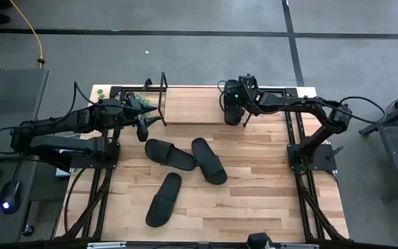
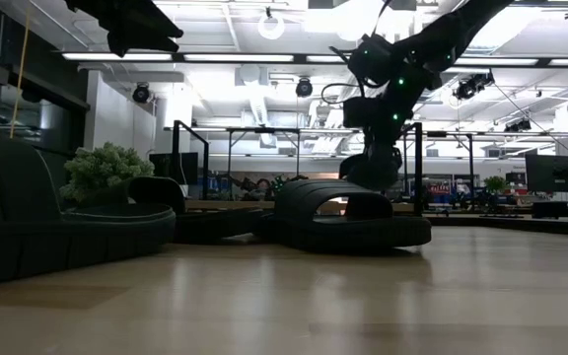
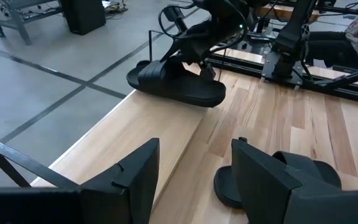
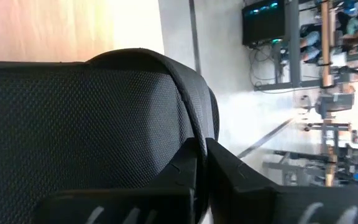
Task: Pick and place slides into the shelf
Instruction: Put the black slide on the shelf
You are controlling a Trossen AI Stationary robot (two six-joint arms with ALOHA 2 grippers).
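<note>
Right gripper (image 1: 233, 111) clenched on strap of black slide sandal (image 3: 178, 82), carried over right end of light wood shelf board with black wire end frames (image 1: 185, 104). Sole hangs just above board, long axis roughly across it; seems to need straight drop only. Left gripper (image 1: 141, 121) released, empty, at shelf's left end. Three other black slides (image 1: 185, 158) on table, near side of shelf, closer to left arm.
</note>
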